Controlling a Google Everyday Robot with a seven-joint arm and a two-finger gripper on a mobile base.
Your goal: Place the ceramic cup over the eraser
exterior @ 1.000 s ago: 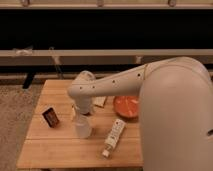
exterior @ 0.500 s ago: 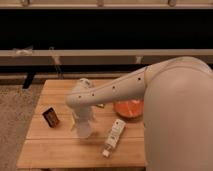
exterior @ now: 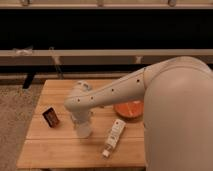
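Observation:
The white ceramic cup (exterior: 84,130) stands upright on the wooden table (exterior: 60,150), a little left of its middle. My gripper (exterior: 81,120) hangs from the white arm straight over the cup and reaches down onto its top, which hides the rim. The eraser (exterior: 50,117), a small dark block with an orange-brown edge, lies on the table to the left of the cup, apart from it.
A long white tube with a cap (exterior: 114,136) lies right of the cup. An orange dish-like thing (exterior: 129,109) sits at the table's right, partly behind my arm. A long low shelf or bench (exterior: 100,52) runs behind the table.
My arm has moved slightly left, and the gripper is closing over the cup. The cup, eraser and tube have stayed where they were.

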